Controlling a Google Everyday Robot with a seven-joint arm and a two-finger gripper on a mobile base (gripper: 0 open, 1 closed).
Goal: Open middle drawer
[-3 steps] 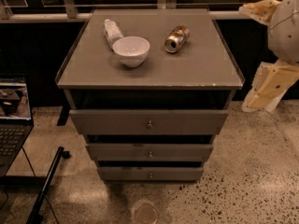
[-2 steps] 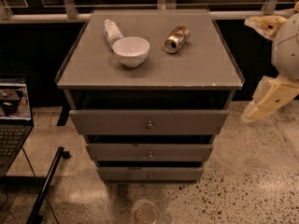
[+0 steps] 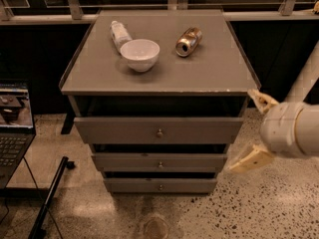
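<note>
Approach was the step in hand: the gripper (image 3: 243, 131), wide open and empty, hovered right of the middle drawer (image 3: 199, 162); next it probably needed to reach the knob (image 3: 160, 164).

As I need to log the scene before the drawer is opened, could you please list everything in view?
cabinet: one, grey, centre
top drawer: one, grey, tallest front, under the cabinet top
middle drawer: one, grey, small round knob, between the other two
bottom drawer: one, grey, lowest
bowl: one, white, upright on the cabinet top
bottle: one, whitish, lying behind the bowl
can: one, metallic, lying right of the bowl
laptop: one, open, screen lit, left edge
pole: one, black, lower left
floor: speckled
arm: one, white, right edge
gripper: one, cream fingers open, right of the drawers, holding nothing
</note>
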